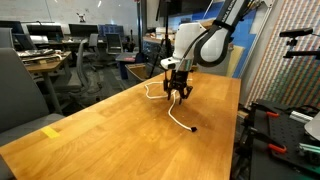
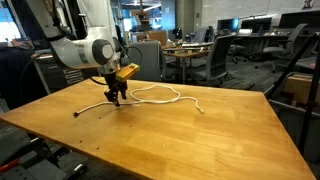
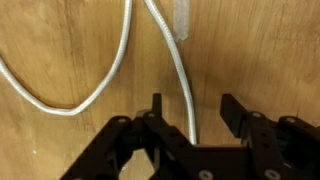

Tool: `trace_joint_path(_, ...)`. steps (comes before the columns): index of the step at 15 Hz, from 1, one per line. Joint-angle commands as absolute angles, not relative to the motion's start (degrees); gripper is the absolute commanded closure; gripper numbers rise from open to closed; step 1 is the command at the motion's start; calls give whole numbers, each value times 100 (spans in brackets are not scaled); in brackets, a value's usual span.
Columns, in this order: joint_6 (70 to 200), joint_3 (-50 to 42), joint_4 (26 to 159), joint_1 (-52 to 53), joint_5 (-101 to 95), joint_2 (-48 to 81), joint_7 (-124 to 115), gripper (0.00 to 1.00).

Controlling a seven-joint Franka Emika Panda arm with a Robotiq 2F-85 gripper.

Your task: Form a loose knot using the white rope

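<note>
The white rope (image 2: 160, 95) lies in curves on the wooden table (image 2: 180, 140), with a dark tip at one end. In both exterior views my gripper (image 1: 178, 93) points straight down, low over the rope (image 1: 180, 120) near the middle of the table. In the wrist view a rope (image 3: 184, 80) strand runs between the two black fingers (image 3: 232, 108), with a gap on each side. The gripper (image 3: 194, 105) is open and holds nothing. Another stretch of the rope loops off to the left in that view.
A yellow tape piece (image 1: 50, 130) sits near one table edge. Office chairs (image 1: 25, 90) and desks stand around the table. Black and red equipment (image 1: 285, 130) stands close beside one long edge of the table (image 1: 100, 140).
</note>
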State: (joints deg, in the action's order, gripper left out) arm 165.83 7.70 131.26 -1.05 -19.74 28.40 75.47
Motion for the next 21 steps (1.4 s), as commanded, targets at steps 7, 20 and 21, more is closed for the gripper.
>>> trace_joint_path(7, 16505, 476, 12844, 390, -2508, 3064, 7460, 79)
trace_joint_path(20, 16031, 1299, 12774, 199, -2200, 2525, 7951, 99)
trace_joint_path(21, 16089, 1338, 12791, 211, -2214, 2401, 7992, 99)
